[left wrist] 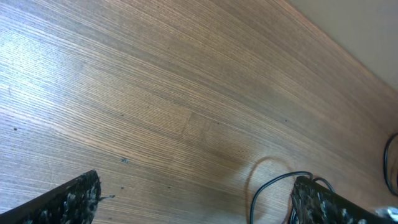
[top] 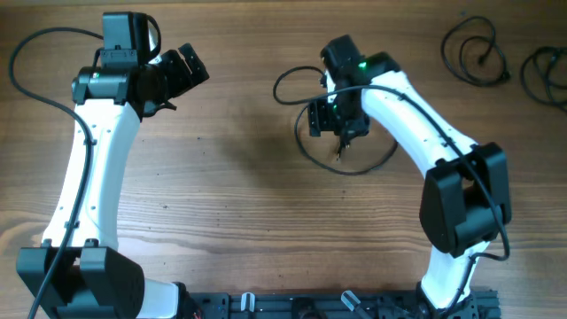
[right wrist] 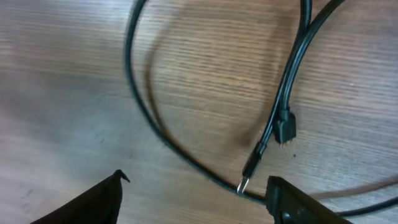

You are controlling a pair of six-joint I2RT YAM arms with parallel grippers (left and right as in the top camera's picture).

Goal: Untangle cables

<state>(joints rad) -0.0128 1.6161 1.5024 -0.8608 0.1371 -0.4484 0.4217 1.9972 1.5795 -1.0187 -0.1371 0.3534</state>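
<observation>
cables (right wrist: pixel 143 107) lay looped on desk (top: pixel 248 195) under our right claw (right wrist: pixel 196 180), jaws apart, nothing gripped; left claw (top: pixel 186 71) wide open, empty. risk, we judged: closing might pinch two strands, tightening tangle.

A wood-grain table (top: pixel 239 204) (evenly lit, faint sheen) fills every view.

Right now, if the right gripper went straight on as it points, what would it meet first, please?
Probably the black cable curving across ahead of the right gripper, beside a thin plug end, then the table right beneath; the depth is unclear.
</observation>
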